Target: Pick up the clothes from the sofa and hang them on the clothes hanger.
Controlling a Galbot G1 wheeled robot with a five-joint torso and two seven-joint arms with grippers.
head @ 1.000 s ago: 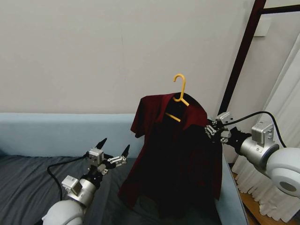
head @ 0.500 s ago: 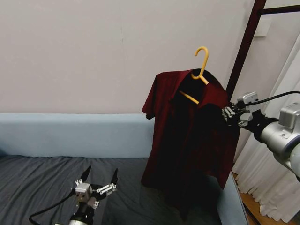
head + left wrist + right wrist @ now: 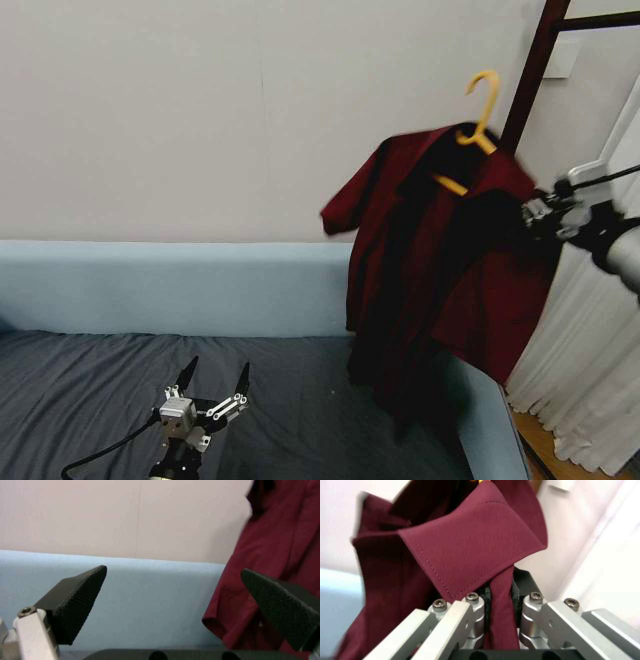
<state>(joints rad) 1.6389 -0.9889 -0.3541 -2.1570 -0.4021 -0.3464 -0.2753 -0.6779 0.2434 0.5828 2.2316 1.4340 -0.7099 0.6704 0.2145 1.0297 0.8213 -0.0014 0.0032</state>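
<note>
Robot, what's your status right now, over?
Right claw shut on red shirt, raised with its yellow hanger near the dark rack post. Left claw open, low over sofa. White curtain close by.

Domestic living room. A sofa (image 3: pixel 150 285) with a pale blue backrest and a dark grey seat stands against a plain white wall (image 3: pixel 200 110). Past the sofa's right end, a white pleated curtain (image 3: pixel 590 400) hangs down toward a wood-toned floor (image 3: pixel 535 445). A dark wooden clothes stand (image 3: pixel 535 60) rises beside the curtain, its upright meeting a crossbar at the top. A dark red shirt (image 3: pixel 440 260) on a yellow hanger (image 3: pixel 482 105) hangs in the air before the stand. Upholstered seating, drapery and hanging clothes mark the setting as a home.
</note>
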